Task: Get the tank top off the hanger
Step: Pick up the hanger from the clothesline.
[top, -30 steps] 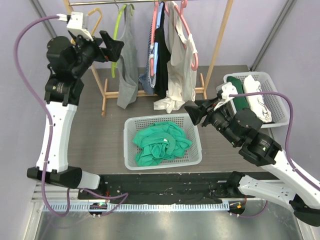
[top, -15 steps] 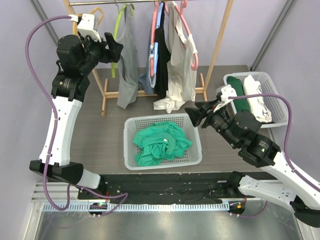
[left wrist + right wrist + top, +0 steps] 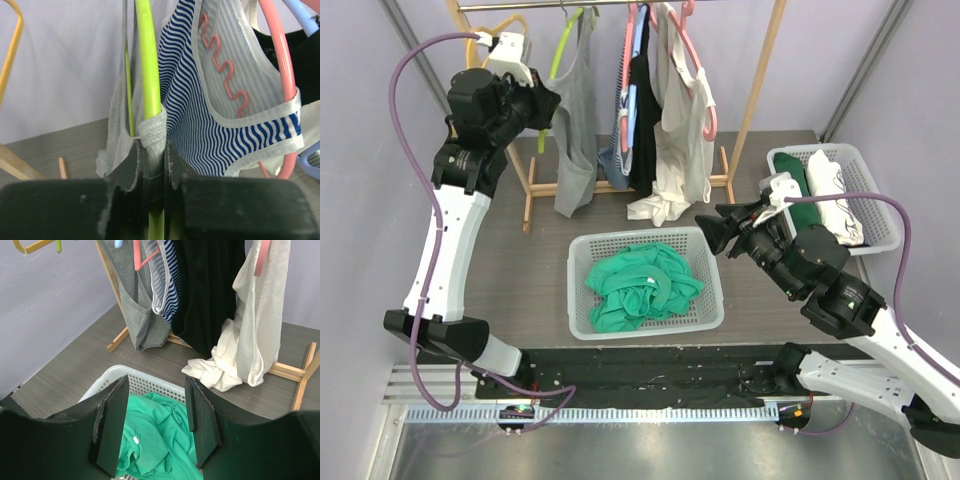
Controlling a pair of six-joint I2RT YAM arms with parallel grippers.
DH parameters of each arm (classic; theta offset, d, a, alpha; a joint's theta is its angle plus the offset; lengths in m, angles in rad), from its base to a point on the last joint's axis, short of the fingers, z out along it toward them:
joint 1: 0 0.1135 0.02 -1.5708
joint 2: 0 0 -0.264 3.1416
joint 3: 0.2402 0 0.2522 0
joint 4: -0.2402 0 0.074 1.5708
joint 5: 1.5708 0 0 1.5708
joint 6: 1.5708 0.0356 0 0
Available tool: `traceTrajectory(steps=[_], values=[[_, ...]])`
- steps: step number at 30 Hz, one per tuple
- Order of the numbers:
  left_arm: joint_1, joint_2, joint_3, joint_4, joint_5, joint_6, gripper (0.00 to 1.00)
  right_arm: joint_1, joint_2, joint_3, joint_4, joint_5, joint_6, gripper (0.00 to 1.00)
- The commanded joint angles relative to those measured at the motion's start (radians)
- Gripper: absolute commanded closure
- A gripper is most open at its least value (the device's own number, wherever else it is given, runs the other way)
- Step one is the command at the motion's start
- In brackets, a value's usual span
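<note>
Purple walls [image 3: 360,200] behind; within 1 second the left gripper [image 3: 542,104] has come down to the green hanger [image 3: 148,60], jaws clamped on the grey tank top [image 3: 578,130] strap hanging there. The pull-off looks ready. Right gripper [image 3: 712,228] waits, jaws apart.

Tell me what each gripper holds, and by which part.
The left gripper is shut on the grey tank top, pinching its shoulder strap against the green hanger. The right gripper is open, holding nothing.
</note>
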Motion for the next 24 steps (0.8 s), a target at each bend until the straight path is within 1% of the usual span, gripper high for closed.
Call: traceTrajectory(steps=[1,6,11,15,19,24], values=[[-0.011,0.014,0.069,-0.022,0.011,0.026,1.0,-0.002,-0.021,-0.01,0.053,0.026,-0.018,0.44],[-0.026,0.005,0.111,-0.016,-0.018,0.083,1.0,-0.002,-0.044,-0.027,0.051,0.033,-0.021,0.44],[-0.047,-0.02,0.143,0.035,-0.09,0.16,1.0,-0.002,-0.05,-0.039,0.053,0.029,-0.019,0.45],[-0.054,-0.02,0.229,0.04,-0.079,0.166,1.0,-0.002,-0.05,-0.041,0.053,0.021,-0.019,0.47],[-0.061,-0.026,0.278,0.043,-0.071,0.166,1.0,-0.001,-0.065,-0.05,0.05,0.021,-0.012,0.48],[-0.061,-0.046,0.284,0.072,-0.062,0.163,1.0,-0.002,-0.091,-0.055,0.035,0.027,-0.01,0.5]])
